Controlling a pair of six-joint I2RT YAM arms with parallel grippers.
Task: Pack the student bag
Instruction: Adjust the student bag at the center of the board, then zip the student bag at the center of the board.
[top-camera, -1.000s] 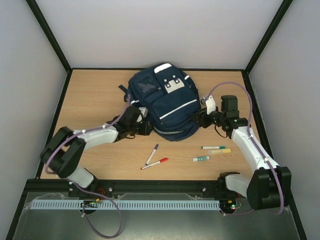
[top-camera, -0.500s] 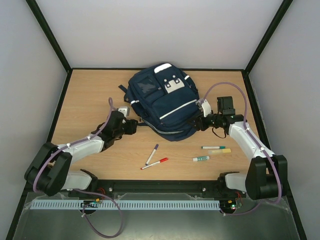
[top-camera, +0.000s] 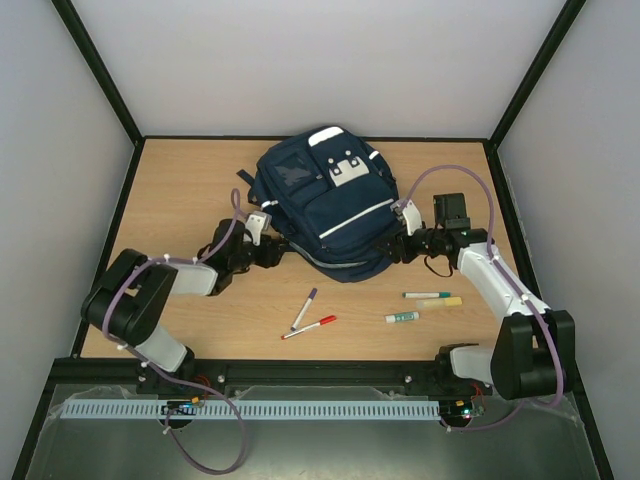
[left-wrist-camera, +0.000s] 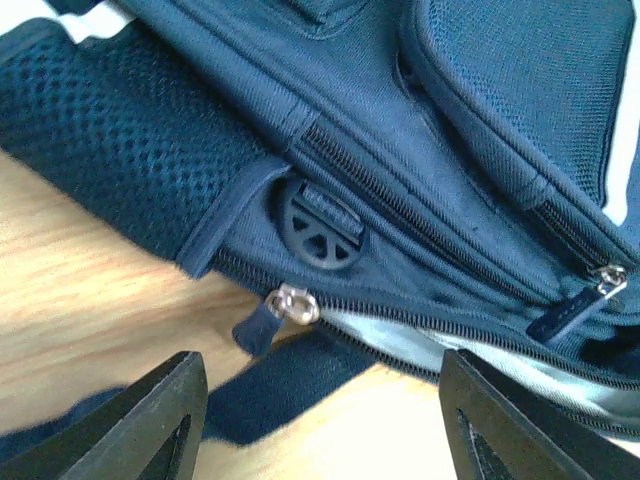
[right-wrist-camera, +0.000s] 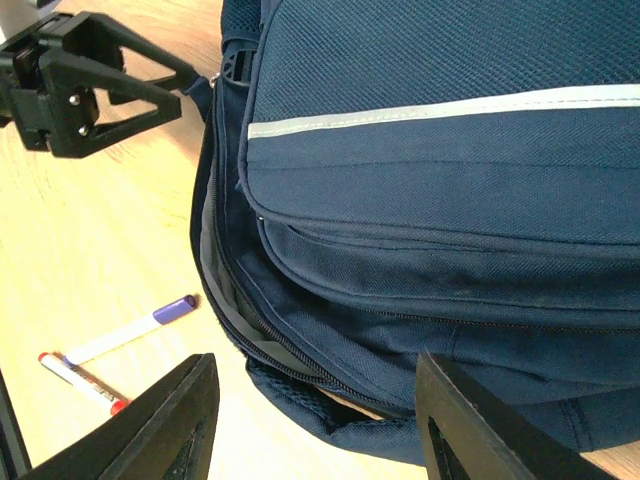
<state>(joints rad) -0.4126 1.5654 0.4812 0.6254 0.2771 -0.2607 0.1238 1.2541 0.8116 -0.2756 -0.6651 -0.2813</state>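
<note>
L gripper (left-wrist-camera: 320, 385) jaws apart, nothing held. Student bag (left-wrist-camera: 480, 130): silver zip pull (left-wrist-camera: 292, 303) just ahead, mesh pocket (left-wrist-camera: 110, 140) at left.

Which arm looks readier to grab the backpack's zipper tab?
Probably left. The left tool stands open with the silver zipper pull straight ahead; the right tool faces the student bag with no pull near.

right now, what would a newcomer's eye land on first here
The big navy backpack at the back of the wooden table, with the left tool and right tool at its near corners. Loose pens lie in front of it, nearer the arm bases.
</note>
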